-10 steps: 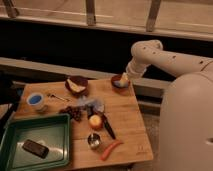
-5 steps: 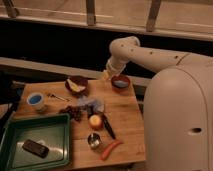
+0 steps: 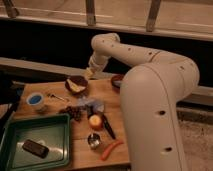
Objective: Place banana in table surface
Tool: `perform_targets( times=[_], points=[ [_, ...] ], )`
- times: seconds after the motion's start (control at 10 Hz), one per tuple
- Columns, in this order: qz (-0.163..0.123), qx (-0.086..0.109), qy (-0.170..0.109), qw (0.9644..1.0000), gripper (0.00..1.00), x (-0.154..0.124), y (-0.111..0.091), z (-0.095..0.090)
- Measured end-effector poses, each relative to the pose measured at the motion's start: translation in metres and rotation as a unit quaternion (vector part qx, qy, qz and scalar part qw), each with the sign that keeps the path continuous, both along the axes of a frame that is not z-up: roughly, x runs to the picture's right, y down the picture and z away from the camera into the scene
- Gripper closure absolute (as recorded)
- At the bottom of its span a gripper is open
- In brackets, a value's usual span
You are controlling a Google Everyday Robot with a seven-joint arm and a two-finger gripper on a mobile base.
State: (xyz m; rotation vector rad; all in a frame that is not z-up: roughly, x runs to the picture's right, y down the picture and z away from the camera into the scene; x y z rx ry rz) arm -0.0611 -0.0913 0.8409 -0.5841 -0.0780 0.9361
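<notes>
The banana [image 3: 76, 89], pale yellow and short, lies inside a maroon bowl [image 3: 75, 81] at the back of the wooden table surface [image 3: 80, 152]. My gripper [image 3: 88, 74] hangs at the end of the white arm, just above and right of that bowl's rim, close to the banana. I cannot see it touch the banana.
A second dark red bowl [image 3: 117, 80] sits at the back right. An orange [image 3: 95, 121], a carrot [image 3: 111, 149], a metal cup [image 3: 93, 140], a black tool [image 3: 108, 126], grapes [image 3: 75, 112] and a blue-white cup [image 3: 36, 101] lie on the table. A green tray [image 3: 47, 124] holds a dark block [image 3: 35, 148].
The arm has swung left, from over the right-hand bowl to beside the maroon bowl with the banana. The objects on the table have not moved.
</notes>
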Motion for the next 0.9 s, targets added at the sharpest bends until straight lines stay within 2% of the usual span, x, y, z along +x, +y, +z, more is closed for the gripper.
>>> perform_targets(
  times=[0.4,0.6,0.9],
  points=[
    [-0.002,0.0,0.001,1.0,0.37,0.0,0.001,0.001],
    [-0.009,0.013,0.004,0.9999,0.37,0.001,0.002,0.0],
    [-0.027,0.031,-0.027,0.9988,0.37,-0.046,0.005,-0.001]
  ],
)
